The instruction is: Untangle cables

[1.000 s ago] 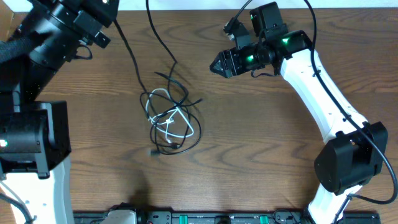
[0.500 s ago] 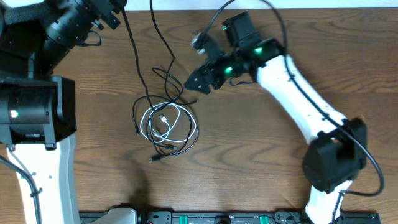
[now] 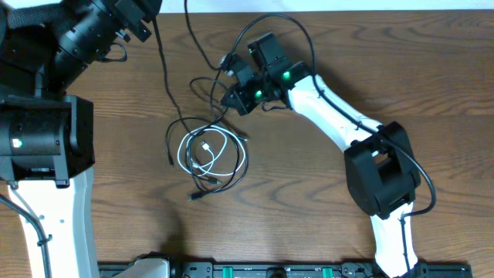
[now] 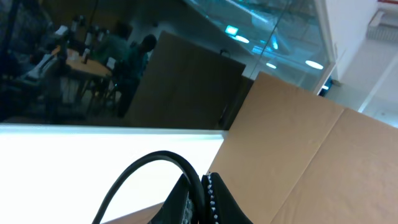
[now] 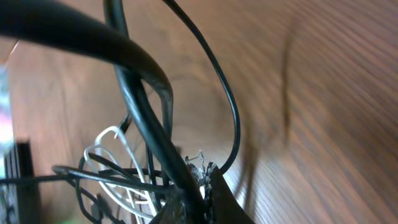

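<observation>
**Overhead: right arm stretched out to the tangle**

Right arm reaches long and low across the brown wood-grain table (image 3: 324, 201). The right gripper (image 3: 228, 99) sits at the upper edge of the heap, fingers pressed together. Its wrist view puts thin black cords (image 5: 231, 118) right at the tips, but a pinch can't be confirmed. They lie mid-table, looped around a shorter white cord (image 3: 185, 143). The left arm is raised high along the left side. The left gripper (image 4: 207, 186) points up off the table, jaws together.
</observation>
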You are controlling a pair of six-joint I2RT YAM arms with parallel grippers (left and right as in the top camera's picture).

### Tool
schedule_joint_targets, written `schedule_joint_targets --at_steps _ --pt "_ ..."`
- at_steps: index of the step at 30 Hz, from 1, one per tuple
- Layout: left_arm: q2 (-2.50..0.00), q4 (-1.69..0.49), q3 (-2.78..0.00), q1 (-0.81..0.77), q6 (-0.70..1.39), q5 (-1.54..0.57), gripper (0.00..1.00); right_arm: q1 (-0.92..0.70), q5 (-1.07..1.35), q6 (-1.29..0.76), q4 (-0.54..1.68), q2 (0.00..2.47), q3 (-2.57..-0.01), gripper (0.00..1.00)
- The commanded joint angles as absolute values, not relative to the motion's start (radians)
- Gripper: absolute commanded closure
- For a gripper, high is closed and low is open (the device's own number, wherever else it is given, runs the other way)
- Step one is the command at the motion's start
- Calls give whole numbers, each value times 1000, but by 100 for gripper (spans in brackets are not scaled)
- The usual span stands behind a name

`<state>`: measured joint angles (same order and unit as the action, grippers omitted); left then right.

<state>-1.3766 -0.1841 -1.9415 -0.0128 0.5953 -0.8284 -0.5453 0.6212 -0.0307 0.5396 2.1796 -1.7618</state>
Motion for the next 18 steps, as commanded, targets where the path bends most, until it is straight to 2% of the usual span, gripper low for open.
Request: schedule_joint_targets --at_steps 1,7,18 --pt "-1365 -184 -1956 11 554 -818 93 -453 426 -240 601 2132 -1765 99" --pt "-1365 -183 -1956 110 554 -793 93 -265 54 -414 847 2099 -1765 99" --pt "-1398 -186 -1956 244 554 -728 93 -40 -65 -414 1032 2099 -1765 99"
